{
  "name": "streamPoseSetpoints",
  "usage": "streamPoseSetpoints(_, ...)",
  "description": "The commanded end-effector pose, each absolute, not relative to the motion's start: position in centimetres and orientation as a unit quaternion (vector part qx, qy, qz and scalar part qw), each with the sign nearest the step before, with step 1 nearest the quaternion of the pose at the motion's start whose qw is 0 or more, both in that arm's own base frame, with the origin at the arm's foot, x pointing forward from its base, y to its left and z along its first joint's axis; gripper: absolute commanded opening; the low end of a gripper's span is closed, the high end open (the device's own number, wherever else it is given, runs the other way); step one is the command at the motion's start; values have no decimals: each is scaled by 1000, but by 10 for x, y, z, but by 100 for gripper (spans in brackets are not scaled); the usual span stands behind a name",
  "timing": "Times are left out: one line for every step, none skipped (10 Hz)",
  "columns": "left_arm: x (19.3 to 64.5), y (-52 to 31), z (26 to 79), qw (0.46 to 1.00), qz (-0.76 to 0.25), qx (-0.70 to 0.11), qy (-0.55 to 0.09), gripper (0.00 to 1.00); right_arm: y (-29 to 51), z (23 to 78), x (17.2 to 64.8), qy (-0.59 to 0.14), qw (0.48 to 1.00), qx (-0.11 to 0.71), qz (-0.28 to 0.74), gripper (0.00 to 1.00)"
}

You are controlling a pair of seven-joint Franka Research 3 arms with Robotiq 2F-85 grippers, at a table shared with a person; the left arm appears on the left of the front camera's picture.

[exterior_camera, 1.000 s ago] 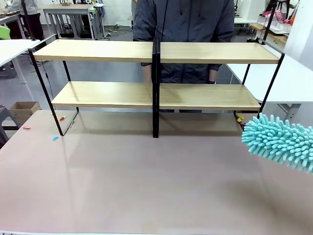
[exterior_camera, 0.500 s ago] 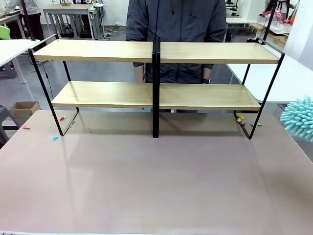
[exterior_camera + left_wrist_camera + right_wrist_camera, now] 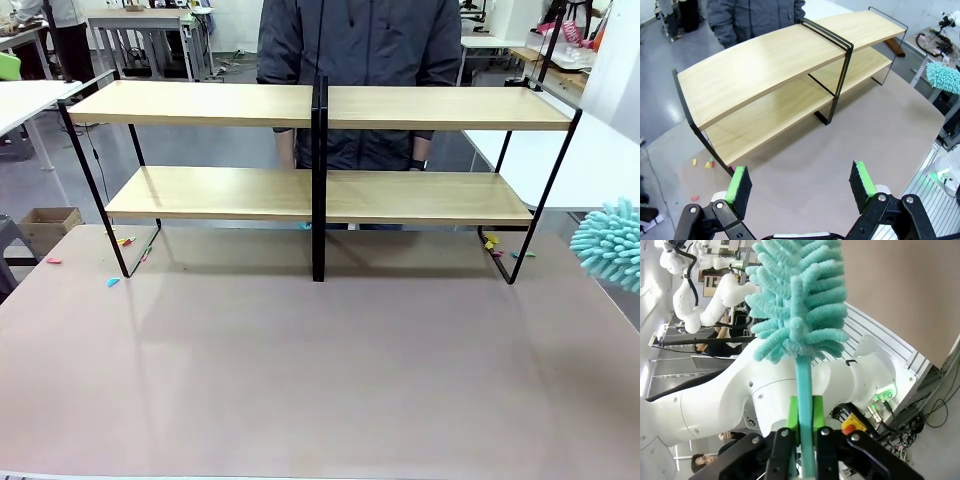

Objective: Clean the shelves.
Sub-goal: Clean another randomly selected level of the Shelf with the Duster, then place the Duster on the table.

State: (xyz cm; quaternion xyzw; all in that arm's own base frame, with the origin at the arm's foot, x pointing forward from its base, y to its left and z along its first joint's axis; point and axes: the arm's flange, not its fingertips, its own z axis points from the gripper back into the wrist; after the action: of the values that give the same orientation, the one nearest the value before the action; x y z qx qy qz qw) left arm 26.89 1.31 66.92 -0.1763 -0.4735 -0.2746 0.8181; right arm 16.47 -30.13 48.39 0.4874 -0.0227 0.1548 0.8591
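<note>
A broad beige-brown tabletop [image 3: 300, 380] stands on a grey floor [image 3: 210, 150] in a bright workshop, flanked by plain white tables [image 3: 25, 100], with a small brown cardboard box [image 3: 50, 225] at left.

There was one set of shelves [image 3: 320, 160] with four wooden boards, one teal duster [image 3: 610, 245], several people [image 3: 360, 45] and one cardboard box [image 3: 48, 222].
</note>
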Motion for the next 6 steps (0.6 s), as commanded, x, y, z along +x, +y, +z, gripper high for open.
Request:
streamPoseSetpoints(268,13,669,820,-274,-174,-471,100,-300,485,162,-23,858,488,159,13)
streamPoseSetpoints(268,13,669,820,-274,-174,-471,100,-300,485,162,-23,858,488,159,13)
streamPoseSetpoints(268,13,669,820,-274,-174,-471,100,-300,485,162,-23,858,488,159,13)
streamPoseSetpoints(268,13,669,820,-274,-174,-471,100,-300,485,162,-23,858,488,159,13)
streamPoseSetpoints(268,13,669,820,-274,-174,-471,100,-300,485,162,-23,858,488,159,13)
streamPoseSetpoints(268,13,669,820,-274,-174,-471,100,-300,485,162,-23,858,488,159,13)
